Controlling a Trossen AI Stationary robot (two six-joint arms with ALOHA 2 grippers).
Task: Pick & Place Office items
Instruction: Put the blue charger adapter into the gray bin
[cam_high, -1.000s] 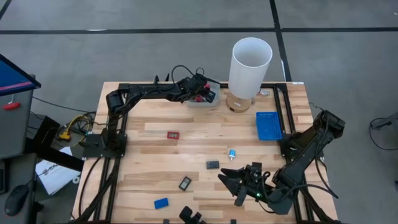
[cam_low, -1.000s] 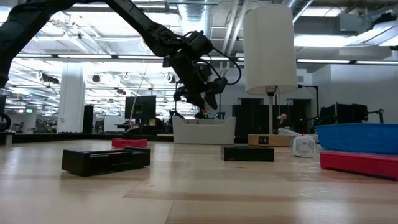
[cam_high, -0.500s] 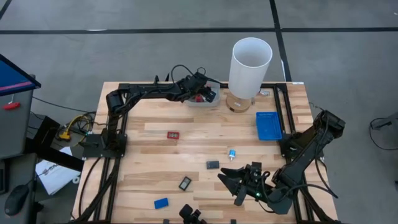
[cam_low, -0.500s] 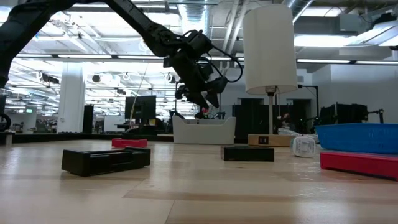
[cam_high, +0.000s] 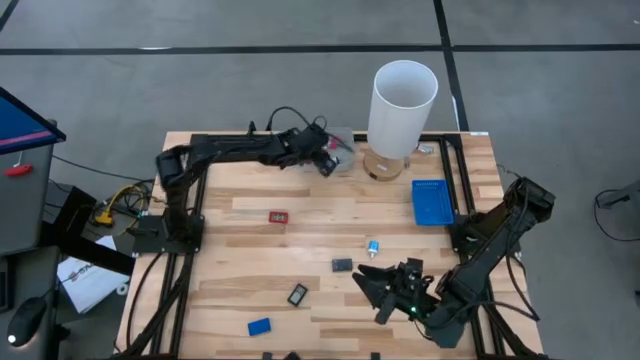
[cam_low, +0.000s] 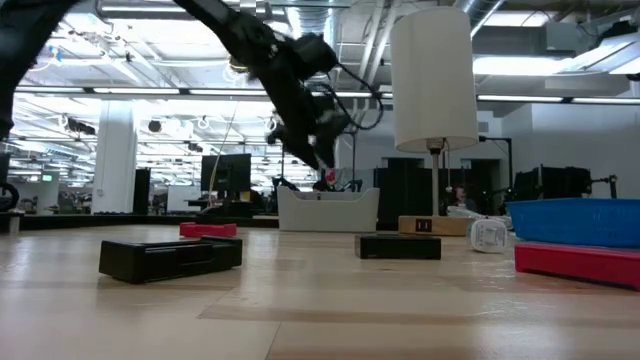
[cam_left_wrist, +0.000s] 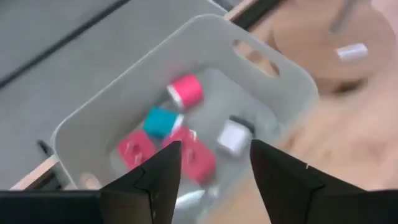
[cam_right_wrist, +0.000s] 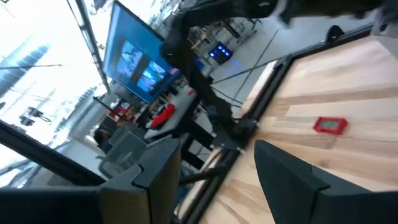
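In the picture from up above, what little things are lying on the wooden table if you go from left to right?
Blue block → red framed rectangle → black framed rectangle → black block → small white-and-blue piece → flat blue tray.

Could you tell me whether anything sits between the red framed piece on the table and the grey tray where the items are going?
Nothing visible does: bare wood lies between the red framed piece and the grey tray; only the open left gripper hovers above the tray.
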